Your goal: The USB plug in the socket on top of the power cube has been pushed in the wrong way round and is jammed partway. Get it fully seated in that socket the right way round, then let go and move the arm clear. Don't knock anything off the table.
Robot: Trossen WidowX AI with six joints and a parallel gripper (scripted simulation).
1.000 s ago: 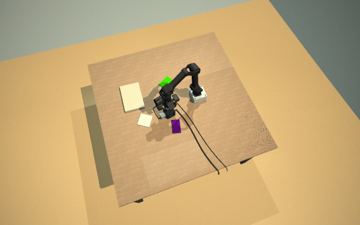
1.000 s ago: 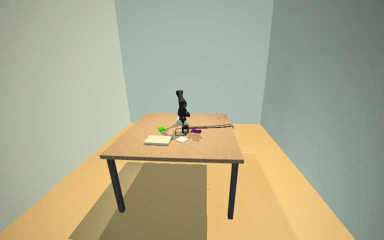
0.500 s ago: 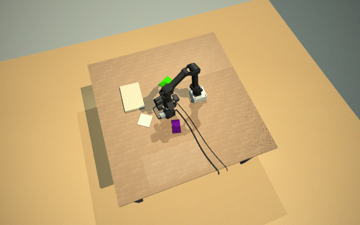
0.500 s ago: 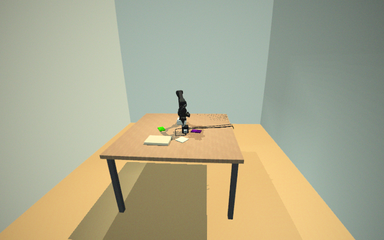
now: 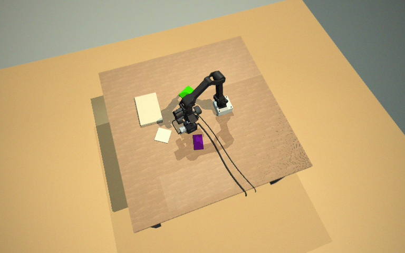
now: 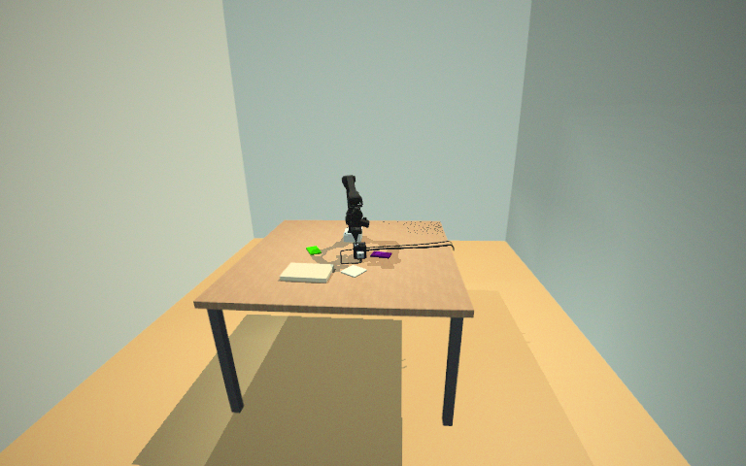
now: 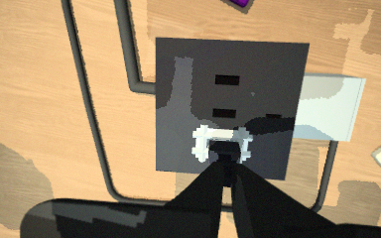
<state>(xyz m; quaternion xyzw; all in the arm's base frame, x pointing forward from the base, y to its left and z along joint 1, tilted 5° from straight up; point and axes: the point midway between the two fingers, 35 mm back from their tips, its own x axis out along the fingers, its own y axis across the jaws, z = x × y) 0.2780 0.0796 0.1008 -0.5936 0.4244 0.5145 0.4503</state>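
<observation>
The dark power cube (image 5: 192, 128) (image 6: 359, 246) (image 7: 178, 159) stands on the table, with slots in its top. A white bracket-shaped frame (image 7: 200, 145) surrounds the fingertips near the cube's lower edge in the wrist view. My gripper (image 7: 225, 172) points down over that frame and is shut on the USB plug (image 7: 224, 147), a small dark body at the fingertips. The fingers and frame hide the plug's lower end and its socket, so its depth and which way round it is cannot be told. Two larger slots (image 7: 226, 79) (image 7: 224, 113) and a smaller slot (image 7: 273, 116) show uncovered.
A pale block (image 7: 331, 106) adjoins the cube. Dark cables (image 5: 212, 139) (image 7: 85, 89) run around and away from it. A purple item (image 5: 198, 142) (image 6: 381, 254), white square (image 5: 162, 135) (image 6: 354, 270), cream slab (image 5: 148, 108) (image 6: 306, 272) and green item (image 5: 186, 91) (image 6: 313, 249) lie around.
</observation>
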